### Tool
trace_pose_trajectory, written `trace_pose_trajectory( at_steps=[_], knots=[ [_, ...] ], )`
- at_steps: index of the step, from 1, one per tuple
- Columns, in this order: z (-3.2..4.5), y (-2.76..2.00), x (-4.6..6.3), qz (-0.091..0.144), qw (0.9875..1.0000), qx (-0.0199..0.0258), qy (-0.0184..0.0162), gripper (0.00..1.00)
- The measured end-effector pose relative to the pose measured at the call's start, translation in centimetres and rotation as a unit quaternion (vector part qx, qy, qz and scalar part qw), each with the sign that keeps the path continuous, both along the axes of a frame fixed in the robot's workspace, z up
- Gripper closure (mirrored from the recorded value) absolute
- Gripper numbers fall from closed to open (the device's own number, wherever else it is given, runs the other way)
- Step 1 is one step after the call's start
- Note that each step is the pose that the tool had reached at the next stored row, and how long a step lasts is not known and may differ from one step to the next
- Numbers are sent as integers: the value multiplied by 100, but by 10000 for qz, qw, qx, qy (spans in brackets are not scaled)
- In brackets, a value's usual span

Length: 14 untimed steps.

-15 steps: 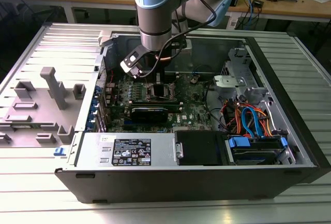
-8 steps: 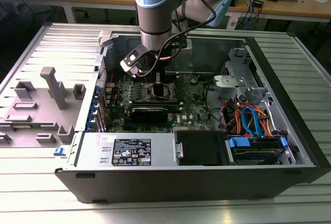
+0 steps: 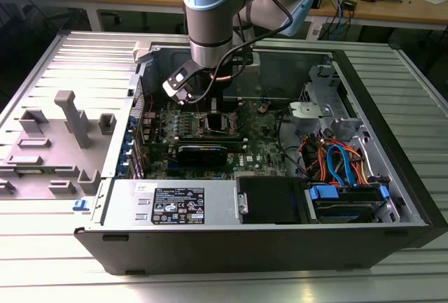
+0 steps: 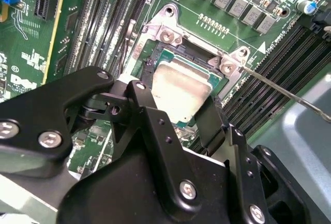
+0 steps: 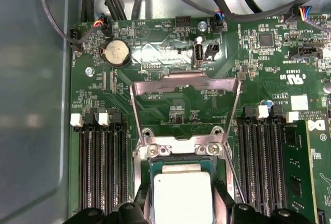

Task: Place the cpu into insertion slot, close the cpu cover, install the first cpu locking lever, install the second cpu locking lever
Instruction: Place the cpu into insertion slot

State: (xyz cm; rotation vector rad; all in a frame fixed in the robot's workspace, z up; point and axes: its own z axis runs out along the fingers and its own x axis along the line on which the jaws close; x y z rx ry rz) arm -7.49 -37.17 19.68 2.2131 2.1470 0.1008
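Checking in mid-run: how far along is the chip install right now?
Done: nothing confirmed finished. In hand: the chip sits in or just over the socket with the gripper straddling it; whether it is fully seated is unclear. Left: the cover stands swung open, and one lever juts out free, not latched.

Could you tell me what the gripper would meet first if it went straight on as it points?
Probably the small square chip with a dull silvery top, at the silver-rimmed socket just ahead of the black gripper.
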Motion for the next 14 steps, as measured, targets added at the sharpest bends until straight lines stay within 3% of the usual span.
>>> trace_pose_trajectory(
  at_steps=[4,14],
  knots=[
    [1,-6,5,0,10000,-46,0,42],
    [8,-9,14,82,10000,-50,5,45]
  ],
)
